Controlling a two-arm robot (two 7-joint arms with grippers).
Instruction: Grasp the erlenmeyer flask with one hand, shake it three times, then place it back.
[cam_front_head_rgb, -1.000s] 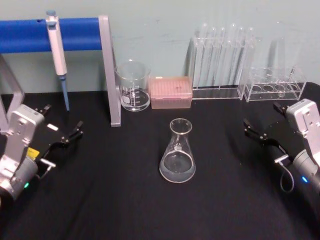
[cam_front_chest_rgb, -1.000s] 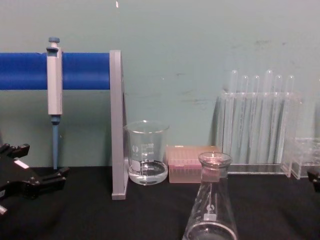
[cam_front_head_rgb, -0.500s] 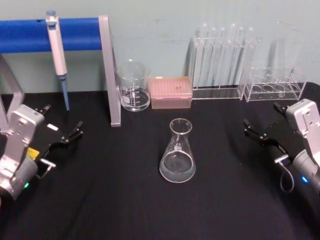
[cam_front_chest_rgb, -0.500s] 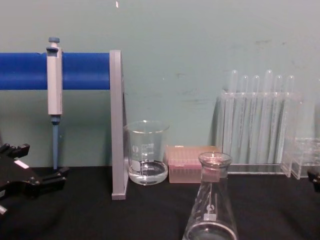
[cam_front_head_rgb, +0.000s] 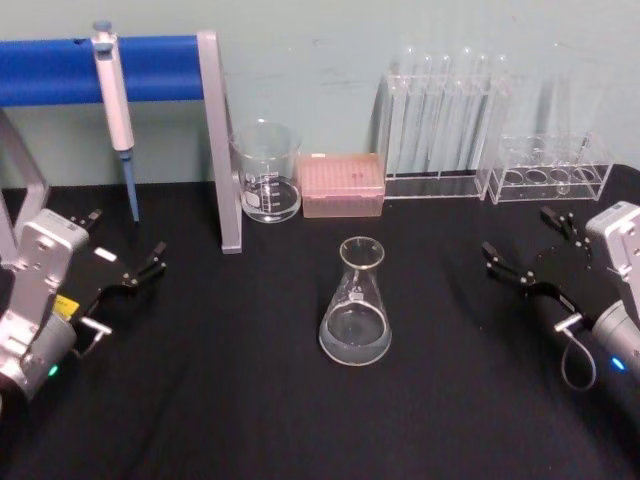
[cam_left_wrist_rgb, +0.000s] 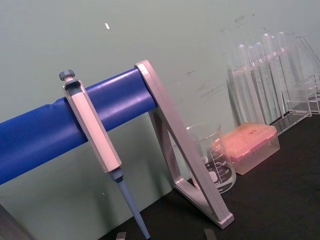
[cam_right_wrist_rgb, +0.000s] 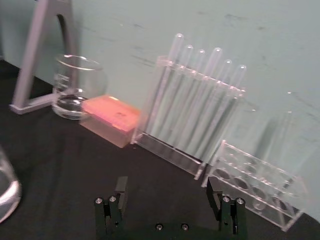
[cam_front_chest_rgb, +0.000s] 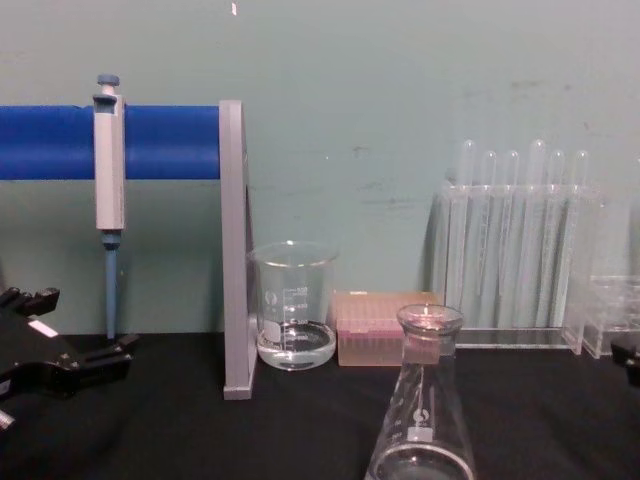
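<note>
Looking over the black tabletop (cam_front_head_rgb: 250, 410), we see our right gripper (cam_front_head_rgb: 517, 232) spread wide and gripping nothing, jaws facing the test tube racks, the erlenmeyer flask (cam_front_head_rgb: 355, 308) standing upright well apart to its left. Our left gripper (cam_front_head_rgb: 125, 238) hangs open and empty too, the flask well off to its right. Bare tabletop lies between each gripper and the flask. Beyond the right gripper, a test tube rack (cam_front_head_rgb: 440, 135) lines the green wall (cam_front_head_rgb: 320, 60).

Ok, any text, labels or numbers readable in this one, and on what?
Nothing reads clearly.
Beaker: printed scale, too blurred.
Flask: small white mark, too small.
Left gripper, at left: white label, illegible.
Right gripper, at right: no print seen.
</note>
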